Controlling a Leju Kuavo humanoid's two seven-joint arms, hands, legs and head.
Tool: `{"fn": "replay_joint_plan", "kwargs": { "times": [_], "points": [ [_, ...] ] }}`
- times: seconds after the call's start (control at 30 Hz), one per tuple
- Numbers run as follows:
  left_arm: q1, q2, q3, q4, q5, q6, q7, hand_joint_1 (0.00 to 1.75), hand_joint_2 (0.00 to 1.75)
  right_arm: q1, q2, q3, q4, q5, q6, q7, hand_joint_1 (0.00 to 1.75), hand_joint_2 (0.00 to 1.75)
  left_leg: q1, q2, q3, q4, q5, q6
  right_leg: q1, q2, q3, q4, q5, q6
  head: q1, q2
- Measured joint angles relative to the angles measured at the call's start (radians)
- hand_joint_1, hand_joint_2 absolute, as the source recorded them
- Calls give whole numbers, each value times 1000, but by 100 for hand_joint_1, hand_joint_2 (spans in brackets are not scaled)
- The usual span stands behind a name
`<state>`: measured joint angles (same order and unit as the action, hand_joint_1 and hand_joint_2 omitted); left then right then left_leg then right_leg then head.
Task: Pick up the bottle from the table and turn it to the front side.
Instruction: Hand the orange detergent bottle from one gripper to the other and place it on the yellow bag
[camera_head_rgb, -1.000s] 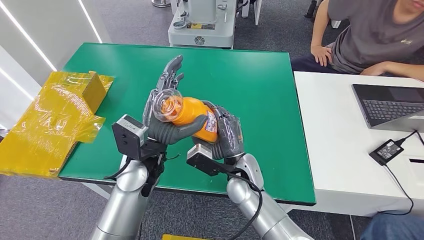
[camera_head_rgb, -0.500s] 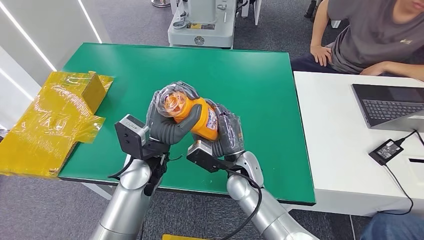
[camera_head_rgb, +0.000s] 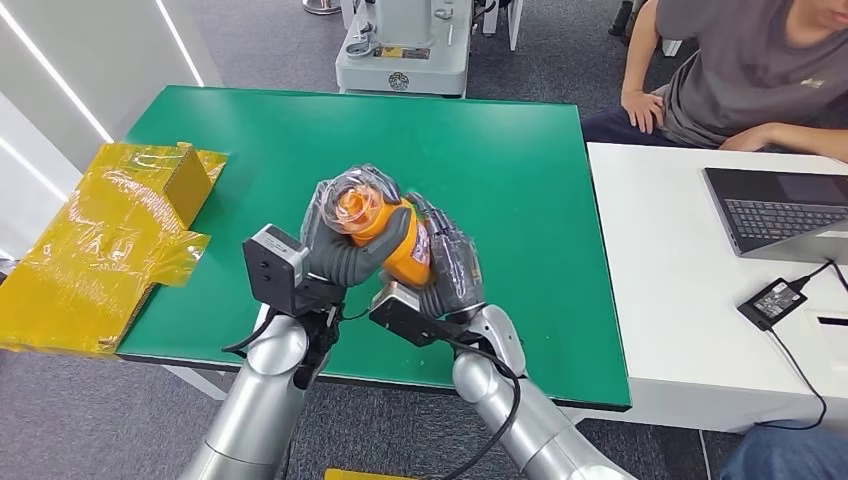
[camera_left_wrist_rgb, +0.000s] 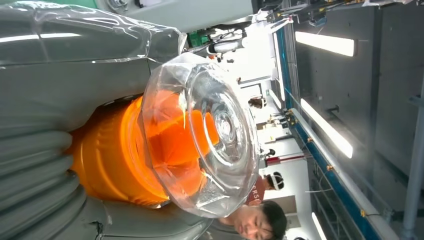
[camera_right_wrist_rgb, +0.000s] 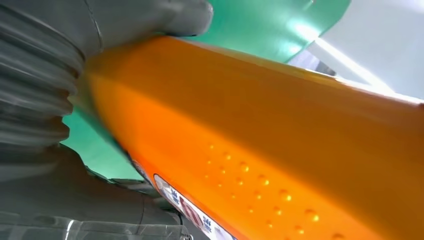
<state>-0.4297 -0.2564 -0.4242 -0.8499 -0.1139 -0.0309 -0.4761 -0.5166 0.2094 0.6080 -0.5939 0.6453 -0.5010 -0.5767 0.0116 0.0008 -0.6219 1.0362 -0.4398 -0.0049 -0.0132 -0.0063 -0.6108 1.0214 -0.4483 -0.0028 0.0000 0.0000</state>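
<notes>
An orange bottle (camera_head_rgb: 395, 238) with a clear cap (camera_head_rgb: 355, 208) is held above the near middle of the green table (camera_head_rgb: 500, 150), its cap end tilted up and to the left. My left hand (camera_head_rgb: 335, 245) wraps the cap end, thumb across the neck. My right hand (camera_head_rgb: 450, 265) grips the lower body from the right, where a label shows. The left wrist view looks at the clear cap (camera_left_wrist_rgb: 210, 135) over the orange neck (camera_left_wrist_rgb: 110, 160). In the right wrist view the orange bottle (camera_right_wrist_rgb: 280, 150) runs across the picture with the thumb (camera_right_wrist_rgb: 150, 20) pressed on it.
A yellow plastic-wrapped box (camera_head_rgb: 110, 230) lies at the table's left edge. A white desk (camera_head_rgb: 680, 270) to the right carries a laptop (camera_head_rgb: 780, 210) and a power adapter (camera_head_rgb: 772, 300). A person (camera_head_rgb: 750, 70) sits behind that desk. A grey machine base (camera_head_rgb: 400, 50) stands beyond the table.
My left hand's fingers have closed around the cap end. Both hands have tipped the bottle more upright and shifted it slightly right.
</notes>
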Motion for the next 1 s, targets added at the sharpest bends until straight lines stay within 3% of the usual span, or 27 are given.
{"fn": "replay_joint_plan", "kwargs": {
  "times": [0.37, 0.6, 0.8, 1.0],
  "points": [
    [0, 7, 0, 0, -2, 9, 1, 175, 175, 39, -1, -6, -92, -110, -6, -81, 0, 175, 0, 0, 0, 0, 0, 0, 0, 0, 0, 0, 0, 0, 0, 0],
    [2, 4, 0, 0, 11, 32, -1, 175, 175, 168, -38, 37, -437, -425, -172, -123, 0, 175, 0, 1, -1, 0, -1, 0, 0, 1, -1, 0, 0, 0, 0, 0],
    [20, 10, 0, 0, 7, 51, 3, 175, 175, 226, -60, 61, -703, -438, -181, -126, 0, 175, 0, 2, -1, 0, -1, 0, 0, 2, -2, 0, 0, 0, 0, 0],
    [25, 11, 0, 0, 6, 58, 3, 175, 175, 247, -74, 76, -822, -437, -181, -126, 0, 175, 0, 2, -1, 0, 0, -1, 0, 2, -2, 1, 0, -1, 0, 0]
  ]
}}
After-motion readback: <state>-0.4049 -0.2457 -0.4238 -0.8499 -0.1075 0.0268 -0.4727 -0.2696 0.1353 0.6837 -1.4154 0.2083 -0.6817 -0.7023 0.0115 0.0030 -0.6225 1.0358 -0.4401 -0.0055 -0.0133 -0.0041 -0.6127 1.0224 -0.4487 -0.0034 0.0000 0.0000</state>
